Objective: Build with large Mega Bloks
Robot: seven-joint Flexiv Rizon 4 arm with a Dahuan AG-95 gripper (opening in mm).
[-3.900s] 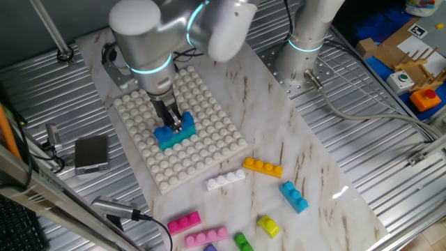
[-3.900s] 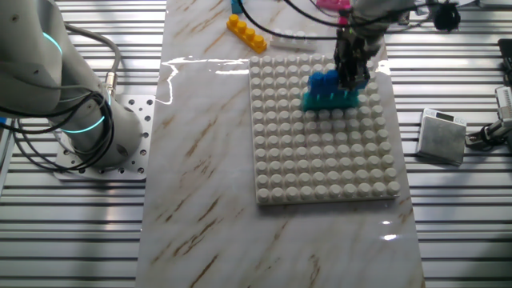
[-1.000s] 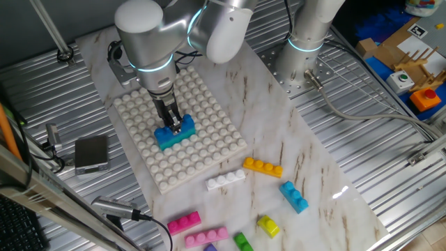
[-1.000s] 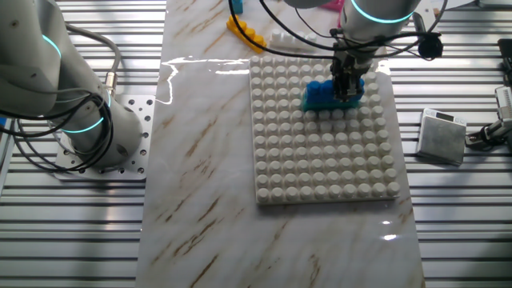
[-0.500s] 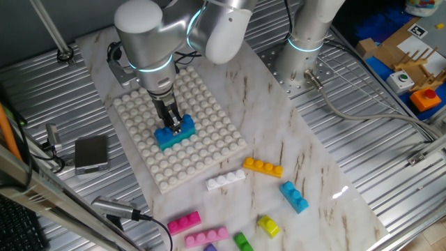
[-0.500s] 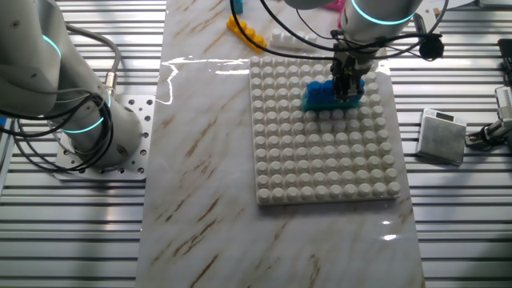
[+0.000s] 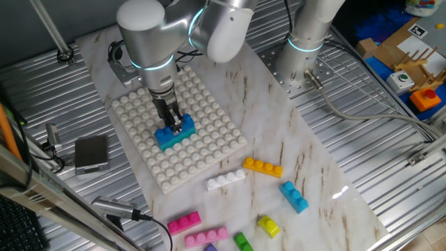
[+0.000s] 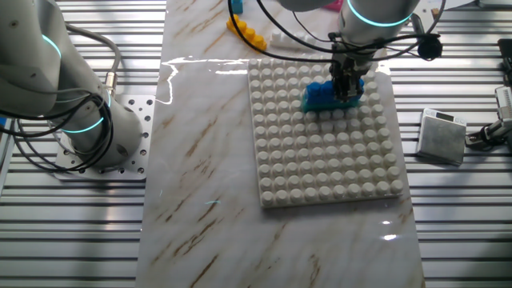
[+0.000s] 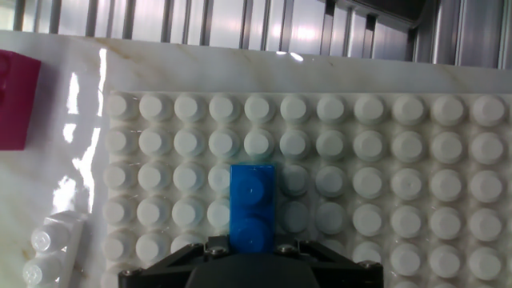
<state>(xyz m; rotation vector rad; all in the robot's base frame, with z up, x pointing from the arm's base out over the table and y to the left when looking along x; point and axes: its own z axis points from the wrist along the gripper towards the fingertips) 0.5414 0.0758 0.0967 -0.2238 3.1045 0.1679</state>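
While the gripper stood over the white studded baseplate, its fingers were closed on the blue brick, which sat on a teal brick already seated on the plate. The step in hand appeared to be pressing the blue brick home. To do it well, the push should go straight down with the brick level, so every socket meets its stud at once; a tilted push would likely wedge one end. The release should be a clean opening and a vertical lift, or the fingers might drag the stack or shift the plate on the smooth marble table.

The blue brick looked narrow and glossy, with 2 round studs showing ahead of the fingers in the hand view. Loose bricks lay well apart on the table: orange, white, light blue, pink, yellow and green.
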